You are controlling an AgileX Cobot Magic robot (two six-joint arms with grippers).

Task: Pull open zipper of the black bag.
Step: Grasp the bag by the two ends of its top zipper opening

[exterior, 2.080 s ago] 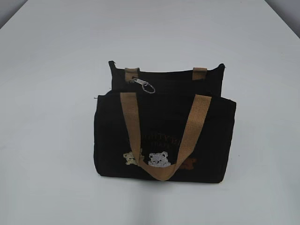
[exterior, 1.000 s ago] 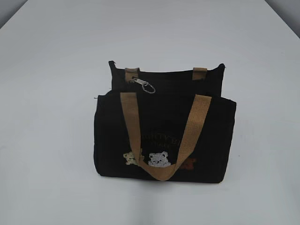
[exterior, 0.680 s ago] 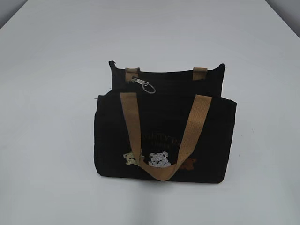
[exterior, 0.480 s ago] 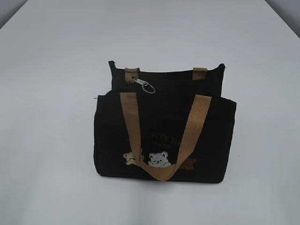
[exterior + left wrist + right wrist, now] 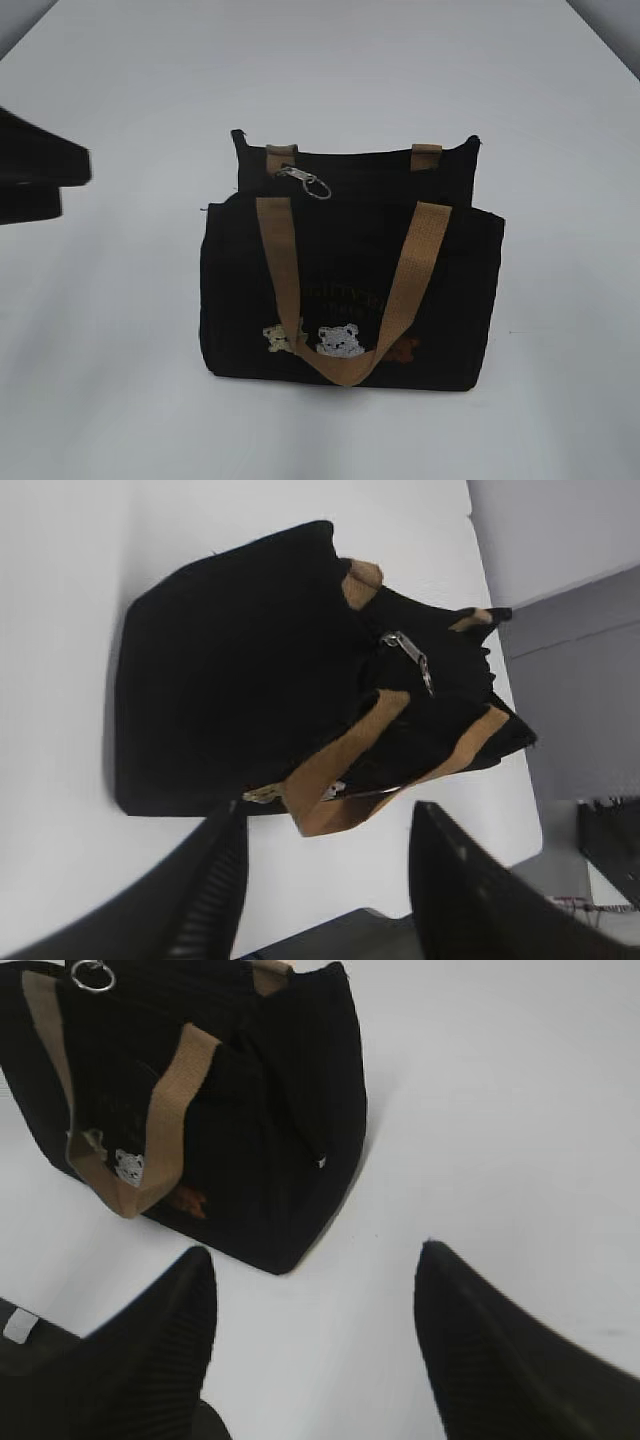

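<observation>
The black bag [image 5: 350, 290] stands upright in the middle of the white table, tan handles hanging over its bear-embroidered front. Its zipper runs along the top edge, with the silver pull and oval ring [image 5: 305, 181] lying near the left end. My left gripper [image 5: 72, 185] pokes in at the left edge, well apart from the bag, open and empty. In the left wrist view the bag [image 5: 220, 710] and pull [image 5: 408, 652] lie beyond the open left gripper [image 5: 330, 815]. My right gripper [image 5: 318, 1252] is open over bare table beside the bag's [image 5: 260, 1110] right end; the ring [image 5: 92, 975] shows top left.
The white table [image 5: 540, 120] spreads around the bag on every side. Its far corners and edge show against grey floor [image 5: 570, 630]. Dark equipment sits past the table edge in the left wrist view [image 5: 610, 840].
My left gripper has come into the exterior view at the left edge, where none showed before. The bag and its zipper pull have not moved.
</observation>
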